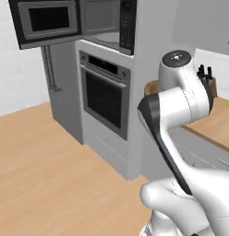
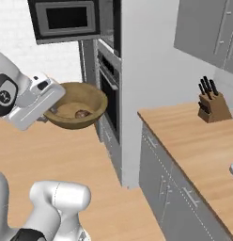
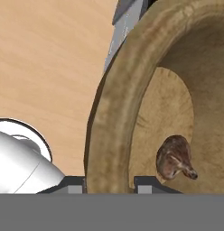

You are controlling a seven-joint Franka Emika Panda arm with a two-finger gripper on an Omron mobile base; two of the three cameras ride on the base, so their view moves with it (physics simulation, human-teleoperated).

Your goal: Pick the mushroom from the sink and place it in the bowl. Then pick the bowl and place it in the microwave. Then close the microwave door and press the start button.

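The gripper (image 3: pixel 109 182) is pinching the bowl's (image 2: pixel 92 101) near rim, one finger inside and one outside, carrying it in the air before the oven (image 2: pixel 110 96). The mushroom (image 3: pixel 176 158) is lying inside the bowl, just right of the fingers.

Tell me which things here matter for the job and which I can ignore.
Job:
- bowl, held up by its rim in the gripper
- mushroom, lying in the bowl
- microwave
- microwave door, swung open

Ignore:
- oven
- knife block
- counter
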